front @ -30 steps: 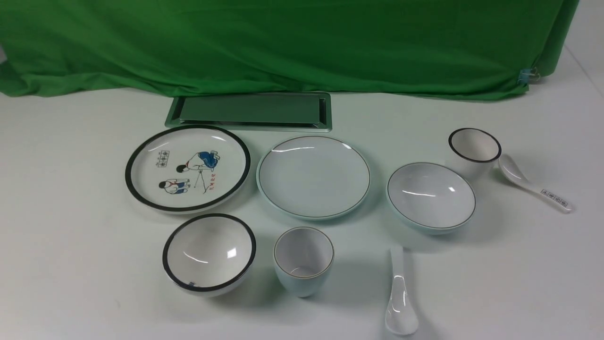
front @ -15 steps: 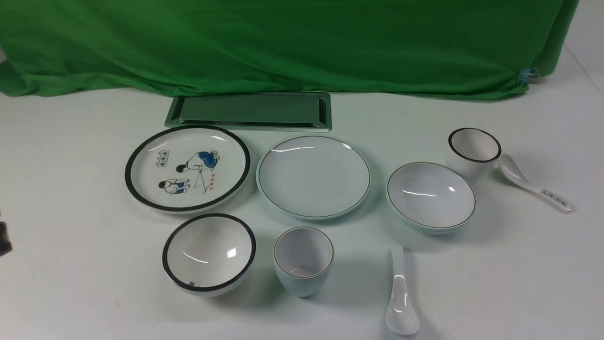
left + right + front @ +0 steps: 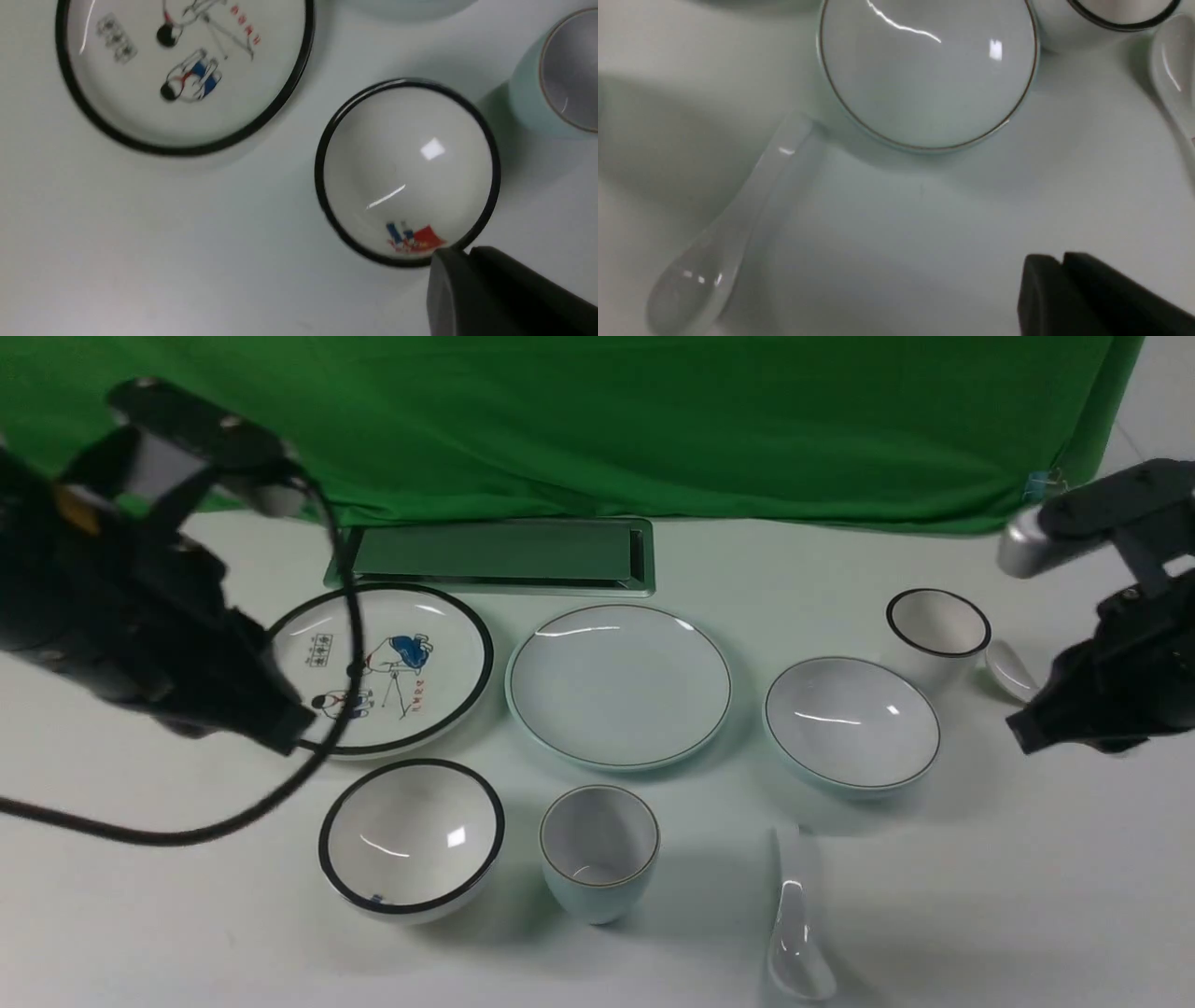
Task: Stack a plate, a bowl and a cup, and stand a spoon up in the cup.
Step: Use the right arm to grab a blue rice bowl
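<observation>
While the robot's left arm reaches in from the left side of the front view, its black left gripper (image 3: 297, 733) hangs above the tabletop (image 3: 597, 971), angled down and inward, in front of part of the white cartoon plate with a black rim (image 3: 401, 747). A dark cable (image 3: 353, 616) loops out from this arm. The left jaws are closed together and hold nothing.

The right arm comes in from the right side, its black right gripper (image 3: 1027, 733) also tipped down and inward, hiding part of the white spoon with a marked handle (image 3: 1010, 670). The right jaws are nearly closed, with a small gap and nothing between them.

The plain bluish-white round plate with a thin dark rim (image 3: 621, 686) lies between the cartoon plate and the pale bluish-white shallow bowl (image 3: 851, 723), which stands near the white conical cup with a black rim (image 3: 938, 625). Nearer the robot, the small pale blue-white handleless cup (image 3: 600, 849) stands upright beside the white bowl with a thick black rim (image 3: 411, 840). The plain glossy white ceramic spoon (image 3: 798, 933) lies flat, well apart from the handleless cup, its handle pointing away from the robot. At the back, a green tray (image 3: 495, 553) lies by a green cloth (image 3: 597, 420).
</observation>
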Motion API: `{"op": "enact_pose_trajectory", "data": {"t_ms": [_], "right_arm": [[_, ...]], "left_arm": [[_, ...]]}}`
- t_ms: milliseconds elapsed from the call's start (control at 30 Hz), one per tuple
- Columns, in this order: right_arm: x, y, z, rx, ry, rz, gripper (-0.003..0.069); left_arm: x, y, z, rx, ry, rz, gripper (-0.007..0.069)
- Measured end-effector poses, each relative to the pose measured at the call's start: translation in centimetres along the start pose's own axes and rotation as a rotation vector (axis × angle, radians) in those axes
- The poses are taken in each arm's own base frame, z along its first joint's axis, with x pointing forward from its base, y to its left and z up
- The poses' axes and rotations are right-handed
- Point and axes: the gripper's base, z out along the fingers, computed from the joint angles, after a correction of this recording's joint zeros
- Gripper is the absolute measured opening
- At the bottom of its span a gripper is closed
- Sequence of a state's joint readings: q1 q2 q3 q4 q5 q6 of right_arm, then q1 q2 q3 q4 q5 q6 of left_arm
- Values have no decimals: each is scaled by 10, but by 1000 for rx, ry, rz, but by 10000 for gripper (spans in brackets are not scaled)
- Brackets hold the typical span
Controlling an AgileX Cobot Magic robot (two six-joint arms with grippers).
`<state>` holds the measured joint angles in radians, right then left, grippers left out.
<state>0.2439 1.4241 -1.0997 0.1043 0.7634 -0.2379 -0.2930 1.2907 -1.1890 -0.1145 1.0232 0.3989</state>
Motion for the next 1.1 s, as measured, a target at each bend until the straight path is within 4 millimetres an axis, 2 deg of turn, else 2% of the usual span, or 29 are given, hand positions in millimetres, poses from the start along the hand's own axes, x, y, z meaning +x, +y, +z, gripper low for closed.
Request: {"op": "enact_pose_trajectory", "data": {"t_ms": [33,67,100,167,200,233,267,333,367,500,600,667,767,800,833,867,900,933,1033,1100], "right_arm": [[-3,-1,4,-1,5,9,143],[-15,-4,23,-2,16,43,246],[-19,-5,33,-3,24,63,311],[-26,-7,47,-3,27,86,412],[-28,-7,52,-4,30,93,434],[-33,-9,71,-5,43,115,516],[-33,-9,71,-5,42,115,516],[-34,-10,95,-6,57,142,545],[-34,-11,100,-4,59,152,544],[-31,-17,131,2,68,215,511],[-30,-18,145,-3,63,241,469],[-30,-17,151,-10,60,258,417],[-30,-17,155,-15,56,270,262],[-30,-17,155,-15,54,272,250],[-32,-17,152,-18,36,290,169],[-35,-17,146,-21,19,298,124],[-37,-17,144,-23,11,301,110],[-40,-16,131,-24,-9,273,76],[-40,-14,118,-24,3,229,76],[-51,-8,100,-52,-25,197,77]], "left_arm": [[-4,-2,1,-1,-6,14,-29],[-16,-9,8,1,-29,64,-29],[-21,-14,11,7,-39,84,-29],[-27,-19,14,11,-56,106,-29],[-28,-20,15,12,-62,113,-29],[-31,-23,18,12,-72,126,-29],[-31,-23,18,12,-73,126,-29],[-33,-24,21,8,-79,133,-29],[-33,-23,22,6,-78,134,-29],[-33,-22,23,-9,-72,146,-29],[-34,-21,24,-15,-84,147,-29],[-36,-21,24,-20,-97,148,-29],[-37,-21,23,-25,-112,149,-29],[-37,-21,23,-25,-111,149,-29],[-37,-21,23,-25,-111,149,-29],[-37,-21,24,-24,-111,149,-29],[-37,-21,24,-24,-111,149,-29],[-36,-21,24,-23,-106,149,-29],[-36,-21,24,-21,-102,150,-29],[-36,-21,24,-22,-101,151,-29]]}}
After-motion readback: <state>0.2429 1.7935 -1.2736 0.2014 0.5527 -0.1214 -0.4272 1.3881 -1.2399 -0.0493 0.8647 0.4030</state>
